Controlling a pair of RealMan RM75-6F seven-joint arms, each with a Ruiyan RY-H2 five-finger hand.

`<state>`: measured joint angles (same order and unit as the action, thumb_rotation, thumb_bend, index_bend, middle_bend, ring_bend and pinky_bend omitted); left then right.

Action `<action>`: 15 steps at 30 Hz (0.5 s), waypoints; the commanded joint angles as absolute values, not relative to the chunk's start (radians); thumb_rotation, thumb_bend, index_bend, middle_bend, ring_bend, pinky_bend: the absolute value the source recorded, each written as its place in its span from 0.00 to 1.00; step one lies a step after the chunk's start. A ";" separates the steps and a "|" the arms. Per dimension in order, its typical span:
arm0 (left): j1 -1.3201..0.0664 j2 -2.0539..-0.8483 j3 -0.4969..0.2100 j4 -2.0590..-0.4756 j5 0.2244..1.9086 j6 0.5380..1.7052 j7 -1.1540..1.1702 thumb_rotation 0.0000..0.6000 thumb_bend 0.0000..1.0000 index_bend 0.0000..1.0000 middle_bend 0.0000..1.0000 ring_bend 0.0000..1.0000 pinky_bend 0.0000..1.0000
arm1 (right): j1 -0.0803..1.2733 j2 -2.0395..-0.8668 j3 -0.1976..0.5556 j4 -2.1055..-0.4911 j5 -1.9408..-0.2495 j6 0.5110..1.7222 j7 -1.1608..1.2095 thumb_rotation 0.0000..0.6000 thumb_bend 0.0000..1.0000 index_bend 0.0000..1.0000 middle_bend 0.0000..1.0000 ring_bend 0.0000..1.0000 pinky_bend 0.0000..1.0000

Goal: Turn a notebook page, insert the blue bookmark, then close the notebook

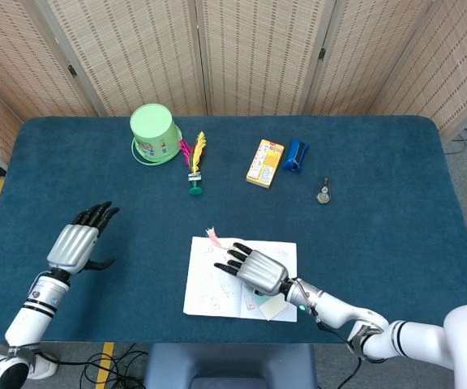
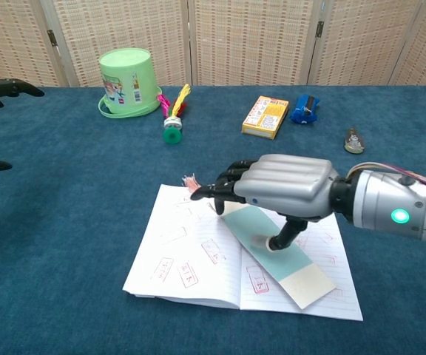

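Your right robot hand [image 2: 283,188], released with fingers spread, hovers over the notebook [image 2: 191,255], thumb on the blue bookmark [image 2: 268,244] lying diagonally across the spine.

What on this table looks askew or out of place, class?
The blue bookmark lies diagonally across the open notebook, its pale end just inside the lower page edge, under the right robot hand. The green bucket also stands upside down.
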<state>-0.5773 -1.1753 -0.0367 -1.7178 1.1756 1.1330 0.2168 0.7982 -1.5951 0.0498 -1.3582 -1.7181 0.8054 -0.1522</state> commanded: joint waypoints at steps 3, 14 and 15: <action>-0.563 -1.173 -0.038 -1.708 1.189 1.133 0.198 1.00 0.23 0.01 0.00 0.04 0.16 | 0.820 -1.616 0.054 -1.334 -1.704 0.796 -0.150 1.00 0.35 0.02 0.26 0.10 0.11; -0.533 -1.167 -0.042 -1.693 1.220 1.129 0.164 1.00 0.23 0.01 0.00 0.04 0.16 | 0.865 -1.662 0.057 -1.268 -1.662 0.773 -0.144 1.00 0.35 0.02 0.26 0.10 0.11; -0.530 -1.167 -0.042 -1.692 1.223 1.129 0.162 1.00 0.23 0.01 0.00 0.04 0.16 | 0.868 -1.663 0.056 -1.264 -1.656 0.770 -0.146 1.00 0.35 0.02 0.26 0.10 0.11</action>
